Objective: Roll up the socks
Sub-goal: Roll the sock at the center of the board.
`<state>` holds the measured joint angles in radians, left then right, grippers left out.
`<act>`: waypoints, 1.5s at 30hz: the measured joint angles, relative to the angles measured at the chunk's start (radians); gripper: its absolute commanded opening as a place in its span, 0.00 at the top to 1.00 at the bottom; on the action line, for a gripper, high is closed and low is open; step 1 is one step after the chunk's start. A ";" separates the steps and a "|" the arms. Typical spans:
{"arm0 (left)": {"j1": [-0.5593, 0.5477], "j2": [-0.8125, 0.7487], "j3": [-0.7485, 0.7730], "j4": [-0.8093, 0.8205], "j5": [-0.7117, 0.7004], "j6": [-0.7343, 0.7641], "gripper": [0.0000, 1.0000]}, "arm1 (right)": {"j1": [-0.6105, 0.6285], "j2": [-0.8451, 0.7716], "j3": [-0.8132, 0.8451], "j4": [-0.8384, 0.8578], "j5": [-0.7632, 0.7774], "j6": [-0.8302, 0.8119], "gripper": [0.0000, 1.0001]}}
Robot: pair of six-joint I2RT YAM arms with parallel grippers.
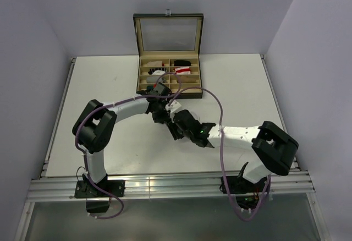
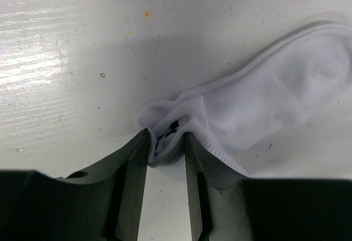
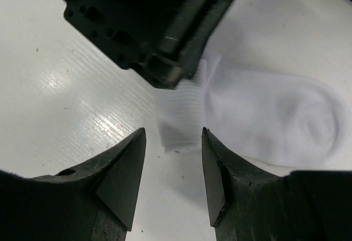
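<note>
Near the middle of the tabletop (image 1: 110, 87), a little toward its far edge, both arms converge, wrists almost touching. The white sock (image 2: 264, 103) lies beneath them and is hidden in the overhead view. Left wrist view: the sock is soft matt knit, lying limp and flat on the tabletop, with a rounded bulge toward the upper right and the cuff end bunched into a puckered fold. The left pincer (image 2: 166, 142) is clamped on that fold, with two dark, flat-faced wedge fingers (image 2: 137, 164) pressing the cloth from either side and the ribbed cuff edge lying against the right-hand one. A small dark mark shows in the pinched fabric; cannot tell what it is. Right wrist view: the right pincer (image 3: 174, 133) stands apart, with black tapered fingers (image 3: 124, 175). The ribbed cuff end reaches into the mouth of the gap; cannot tell whether either tip touches it. The left pincer's blocky black housing, with small holes, overhangs the cuff. The tabletop surface is white and glossy, with fine parallel grain lines, scattered specks and one orange spot (image 2: 147, 14). At the middle of the far edge stands a dark-framed compartment box (image 1: 137, 70), lid upright with a clear pane, tan dividers, contents too small to tell.
</note>
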<state>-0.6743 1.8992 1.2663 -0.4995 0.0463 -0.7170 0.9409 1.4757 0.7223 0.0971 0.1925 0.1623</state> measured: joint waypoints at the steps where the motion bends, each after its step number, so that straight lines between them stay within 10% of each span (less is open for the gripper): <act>1: 0.000 0.000 0.000 0.000 0.000 0.000 0.63 | 0.015 0.024 0.012 -0.001 0.019 -0.012 0.47; 10: -0.002 0.003 0.005 -0.003 0.000 0.002 0.63 | 0.080 0.182 0.087 -0.024 0.136 -0.069 0.50; 19: 0.026 0.007 0.005 -0.003 0.029 -0.001 0.60 | 0.097 0.252 0.165 -0.105 0.233 -0.037 0.98; 24: 0.039 0.007 0.005 -0.004 0.042 -0.005 0.53 | 0.076 0.255 0.179 -0.119 0.184 -0.017 1.00; 35: 0.093 -0.200 -0.189 0.093 0.037 -0.154 0.17 | -0.293 0.193 0.078 0.001 -0.491 0.119 1.00; 45: 0.080 -0.257 -0.248 0.217 0.061 -0.220 0.25 | -0.554 0.351 -0.029 0.309 -1.049 0.377 1.00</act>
<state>-0.5945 1.6421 1.0183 -0.2821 0.1078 -0.9367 0.3866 1.8263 0.6930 0.4061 -0.8562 0.5392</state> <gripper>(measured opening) 0.774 0.044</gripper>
